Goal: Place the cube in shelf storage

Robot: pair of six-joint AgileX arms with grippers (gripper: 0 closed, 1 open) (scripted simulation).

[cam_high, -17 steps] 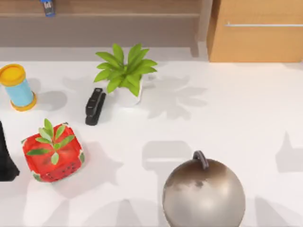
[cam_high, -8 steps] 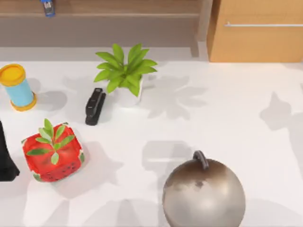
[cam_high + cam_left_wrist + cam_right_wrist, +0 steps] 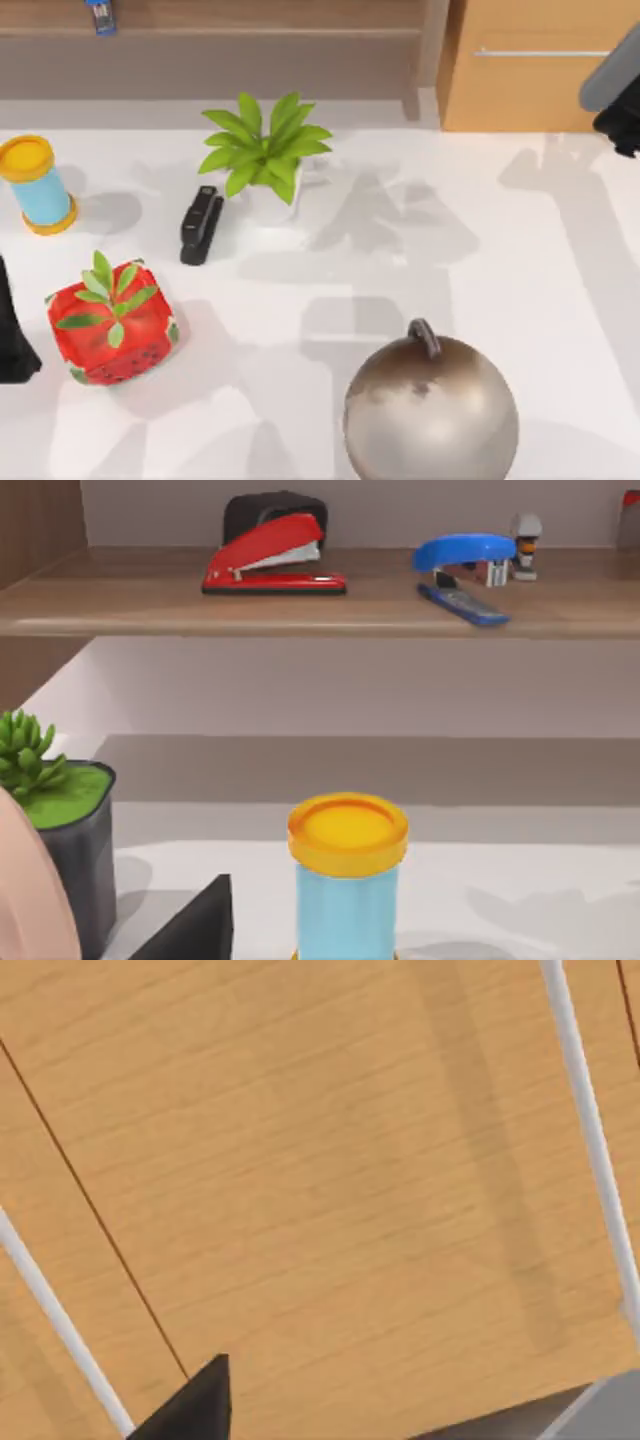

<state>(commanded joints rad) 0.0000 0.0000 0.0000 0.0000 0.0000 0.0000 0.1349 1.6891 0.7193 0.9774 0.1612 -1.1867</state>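
Note:
The cube is out of view. The shelf storage [image 3: 250, 30] runs along the back of the table in the top view, a long light-brown board with an upright panel at its right end. In the left wrist view its board [image 3: 300, 610] carries staplers. My right arm [image 3: 615, 88] reaches in at the top view's right edge, in front of the drawer cabinet. My left arm [image 3: 12, 345] rests at the left edge, beside the strawberry block.
On the table stand a red strawberry block [image 3: 112, 325], a grey metal ball with a handle [image 3: 430, 410], a potted plant [image 3: 265, 165], a black stapler [image 3: 200, 225] and a blue cylinder with a yellow lid [image 3: 38, 185]. The drawer cabinet [image 3: 540, 70] stands back right.
My right arm has come into the top view at the right edge, in front of the cabinet. Its shadows have spread across the table. The objects and my left arm have not moved.

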